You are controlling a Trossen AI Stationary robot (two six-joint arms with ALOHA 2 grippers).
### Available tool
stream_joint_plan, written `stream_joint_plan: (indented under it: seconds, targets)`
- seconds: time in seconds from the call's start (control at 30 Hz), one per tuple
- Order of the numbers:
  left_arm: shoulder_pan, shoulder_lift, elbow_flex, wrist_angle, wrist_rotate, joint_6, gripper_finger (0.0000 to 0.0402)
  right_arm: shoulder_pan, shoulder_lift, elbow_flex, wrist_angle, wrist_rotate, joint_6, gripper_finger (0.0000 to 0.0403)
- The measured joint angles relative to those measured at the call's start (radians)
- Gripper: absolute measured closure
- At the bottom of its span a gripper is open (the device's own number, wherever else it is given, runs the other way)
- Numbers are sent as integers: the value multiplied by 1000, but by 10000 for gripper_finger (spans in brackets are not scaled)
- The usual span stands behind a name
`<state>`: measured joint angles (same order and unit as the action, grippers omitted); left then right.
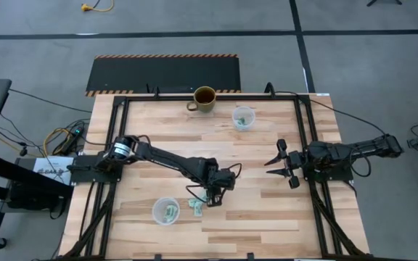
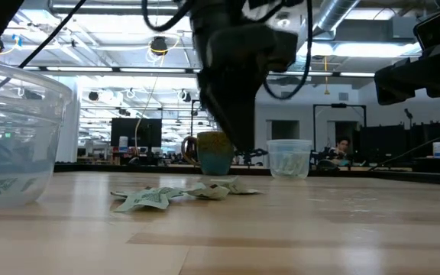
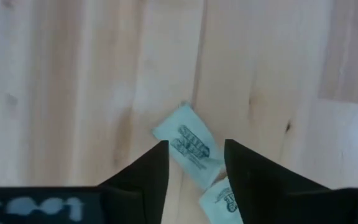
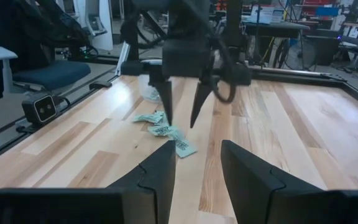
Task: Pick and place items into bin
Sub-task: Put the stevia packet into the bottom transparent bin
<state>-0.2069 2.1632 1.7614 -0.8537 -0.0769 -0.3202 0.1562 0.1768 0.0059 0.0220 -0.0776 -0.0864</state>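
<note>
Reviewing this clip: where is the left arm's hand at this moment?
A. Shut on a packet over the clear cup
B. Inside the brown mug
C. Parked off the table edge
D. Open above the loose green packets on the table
D: the left hand hangs with its fingers spread just above the loose packets on the table, and nothing sits between them.
</note>
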Motion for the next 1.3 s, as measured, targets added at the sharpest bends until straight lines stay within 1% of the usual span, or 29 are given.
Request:
stream_joint_plan:
  seconds: [0.1, 0.23, 0.3, 0.47, 0.5, 0.8, 1.03, 1.1, 1.17, 1.3]
  targets:
    - [0, 0, -36, 22, 16, -7, 245, 0, 0, 0, 0, 0, 0, 280]
    - [0, 0, -61, 36, 26, -9, 244, 0, 0, 0, 0, 0, 0, 280]
    - [0, 0, -81, 73, 28, -5, 244, 0, 0, 0, 0, 0, 0, 280]
    - [6, -1, -116, 152, 88, -4, 244, 0, 0, 0, 0, 0, 0, 280]
    - [6, -1, -129, 173, 88, -2, 244, 0, 0, 0, 0, 0, 0, 280]
    - [10, -7, -212, 188, 68, -2, 244, 0, 0, 0, 0, 0, 0, 280]
    - [13, -10, -238, 225, 63, -31, 245, 0, 0, 0, 0, 0, 0, 280]
    - [13, -10, -239, 235, 61, -31, 252, 0, 0, 0, 0, 0, 0, 280]
    - [14, -8, -235, 243, 57, -31, 267, 0, 0, 0, 0, 0, 0, 280]
    - [15, -5, -230, 250, 55, -31, 315, 0, 0, 0, 0, 0, 0, 280]
